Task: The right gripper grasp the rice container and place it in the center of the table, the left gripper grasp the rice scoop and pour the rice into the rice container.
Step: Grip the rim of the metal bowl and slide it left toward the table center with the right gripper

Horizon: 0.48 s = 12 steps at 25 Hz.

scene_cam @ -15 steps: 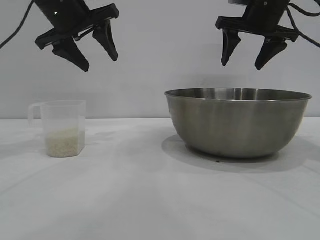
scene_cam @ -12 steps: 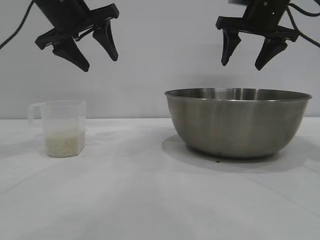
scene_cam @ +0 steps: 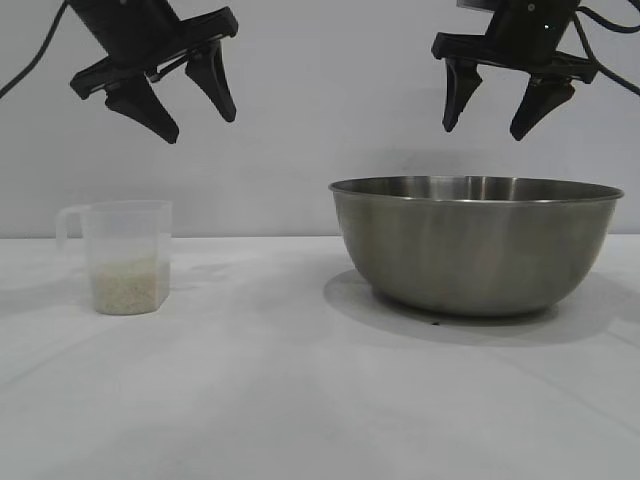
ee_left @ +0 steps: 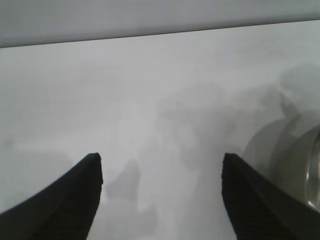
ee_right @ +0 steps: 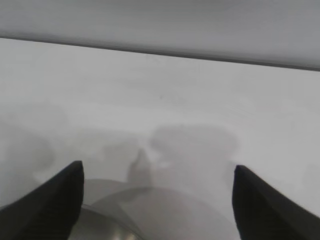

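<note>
While the rice container (scene_cam: pixel 474 243) is seen standing upright at the right of the table (scene_cam: pixel 300 400), the right gripper (scene_cam: pixel 500 112) is held in the air above it, its fingers spread and nothing gripped. The rice scoop (scene_cam: pixel 124 256) is set upright at the left, well apart from the bowl, with the rice (scene_cam: pixel 127 285) lying in its bottom. The left gripper (scene_cam: pixel 195 107) is held high above the scoop, likewise spread and empty.

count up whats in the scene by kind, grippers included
grippers: 2, left gripper and right gripper, both open, up in the air
steel bowls: 1, rice container
plastic cups: 1, rice scoop holding rice
total: 4
</note>
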Available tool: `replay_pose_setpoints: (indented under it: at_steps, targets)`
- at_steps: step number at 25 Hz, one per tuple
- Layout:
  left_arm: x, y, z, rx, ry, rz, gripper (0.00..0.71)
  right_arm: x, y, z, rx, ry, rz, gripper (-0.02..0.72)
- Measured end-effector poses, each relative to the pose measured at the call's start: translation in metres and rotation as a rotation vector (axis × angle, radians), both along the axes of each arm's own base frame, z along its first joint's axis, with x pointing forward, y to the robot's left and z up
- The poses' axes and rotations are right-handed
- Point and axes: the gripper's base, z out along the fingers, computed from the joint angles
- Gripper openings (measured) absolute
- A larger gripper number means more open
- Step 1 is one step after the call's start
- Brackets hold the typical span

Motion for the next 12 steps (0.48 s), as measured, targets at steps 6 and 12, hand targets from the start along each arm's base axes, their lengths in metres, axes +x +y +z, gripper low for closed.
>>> replay_pose_setpoints:
  at_steps: [6,12]
  targets:
    - [0.000,0.000,0.000,0.000,0.000,0.000,0.482,-0.005,-0.002,-0.003,-0.038,0.060,0.018,0.517]
    - [0.000,0.000,0.000,0.000,0.001,0.000,0.482,-0.022,-0.007,-0.002,-0.106,0.214,0.049,0.517]
